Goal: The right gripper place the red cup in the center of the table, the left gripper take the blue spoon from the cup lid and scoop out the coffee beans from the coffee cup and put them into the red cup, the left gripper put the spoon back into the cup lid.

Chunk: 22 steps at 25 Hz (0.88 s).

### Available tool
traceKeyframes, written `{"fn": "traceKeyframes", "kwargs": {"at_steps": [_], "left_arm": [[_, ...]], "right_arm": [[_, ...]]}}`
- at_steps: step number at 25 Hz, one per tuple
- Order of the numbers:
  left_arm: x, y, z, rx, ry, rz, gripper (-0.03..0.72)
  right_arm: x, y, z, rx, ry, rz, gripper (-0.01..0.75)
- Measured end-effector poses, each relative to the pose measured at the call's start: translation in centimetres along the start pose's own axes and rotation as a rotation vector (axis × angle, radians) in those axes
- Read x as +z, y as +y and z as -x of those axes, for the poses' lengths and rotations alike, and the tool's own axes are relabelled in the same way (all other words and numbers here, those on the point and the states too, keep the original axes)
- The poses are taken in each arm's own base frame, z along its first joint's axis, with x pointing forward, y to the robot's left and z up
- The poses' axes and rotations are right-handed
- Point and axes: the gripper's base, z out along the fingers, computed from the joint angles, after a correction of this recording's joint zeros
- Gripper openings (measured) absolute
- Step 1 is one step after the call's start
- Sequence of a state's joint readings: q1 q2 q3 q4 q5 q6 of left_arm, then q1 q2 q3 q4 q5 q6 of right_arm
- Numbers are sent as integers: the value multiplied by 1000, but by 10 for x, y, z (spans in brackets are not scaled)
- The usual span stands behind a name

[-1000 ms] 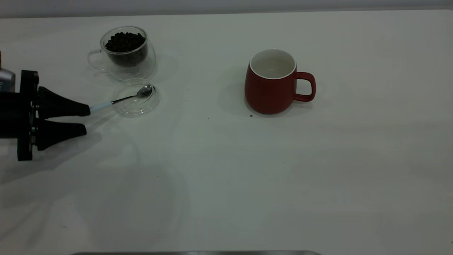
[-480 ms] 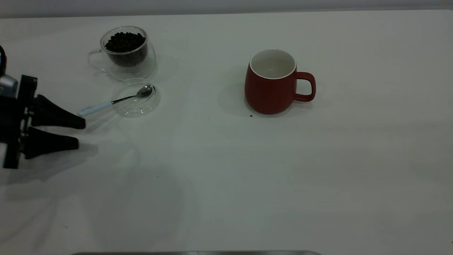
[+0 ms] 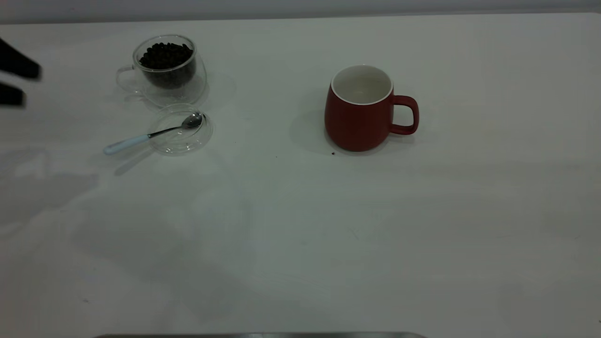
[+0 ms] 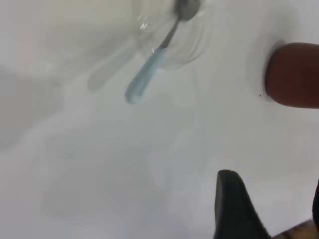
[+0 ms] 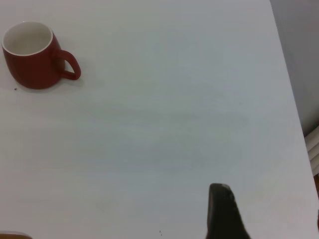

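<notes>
The blue spoon (image 3: 141, 138) rests with its metal bowl in the clear cup lid (image 3: 197, 138) and its pale handle reaching out over the table (image 3: 300, 225). Just behind the lid stands the glass coffee cup (image 3: 188, 89), holding dark coffee beans (image 3: 165, 55). The red cup (image 3: 359, 112) stands upright near the table's middle, handle to the right. My left gripper (image 3: 21, 82) hovers open at the far left edge, well clear of the spoon. In the left wrist view the spoon (image 4: 149, 74) and red cup (image 4: 294, 74) lie beyond that gripper (image 4: 274, 199). My right gripper (image 5: 269, 214) is open, far from the red cup (image 5: 32, 57).
A tiny dark speck (image 3: 333, 153) lies by the red cup's base. A grey strip (image 3: 258, 335) runs along the near edge. In the right wrist view the table's edge (image 5: 289, 89) drops off beside the gripper.
My left gripper has drawn back from the spoon handle to the far left edge, open and empty. The spoon stays on the lid. Both cups are unmoved.
</notes>
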<state>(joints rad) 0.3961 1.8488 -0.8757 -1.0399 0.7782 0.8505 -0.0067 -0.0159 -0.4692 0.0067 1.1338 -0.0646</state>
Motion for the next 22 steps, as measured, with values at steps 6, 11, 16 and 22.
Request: {"fn": "traceKeyframes", "kwargs": {"at_steps": [6,11,16,22], "left_arm": [[-62,-50,-16,107,-109,99,437],[-97,-78,-41,170,-143,167,437],[-127,-95,-73,209,-145,282,437],[-157,-113,-118,232,-155,396,437]], "right_arm": [[0,0,0,0,0,0,476],[0,0,0,0,0,0,476],[0,0,0,0,0,0,476],[0,0,0,0,0,0,476]]}}
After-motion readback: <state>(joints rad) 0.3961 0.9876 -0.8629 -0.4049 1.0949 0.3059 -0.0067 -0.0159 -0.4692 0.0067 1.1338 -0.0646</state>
